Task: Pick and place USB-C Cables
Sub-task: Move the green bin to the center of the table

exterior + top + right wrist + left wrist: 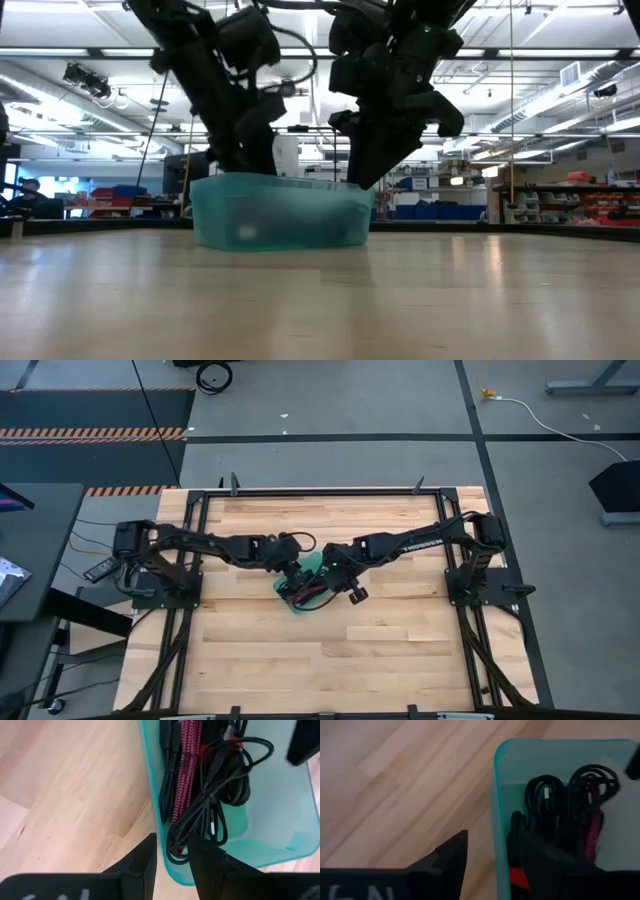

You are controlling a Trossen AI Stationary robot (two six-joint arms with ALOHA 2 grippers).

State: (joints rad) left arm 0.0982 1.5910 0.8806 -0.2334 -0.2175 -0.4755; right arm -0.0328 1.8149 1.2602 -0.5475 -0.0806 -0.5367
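Both dark arms meet mid-desk over the shallow teal-green plastic tray on the pale wooden desk. The thin black USB-C cables lie bundled inside it w/ a braided magenta cable (red ties showing). Left pincer is released, fingers straddling the tray's wall. Right pincer also straddles the tray's wall, fingers parted, grasping nothing.
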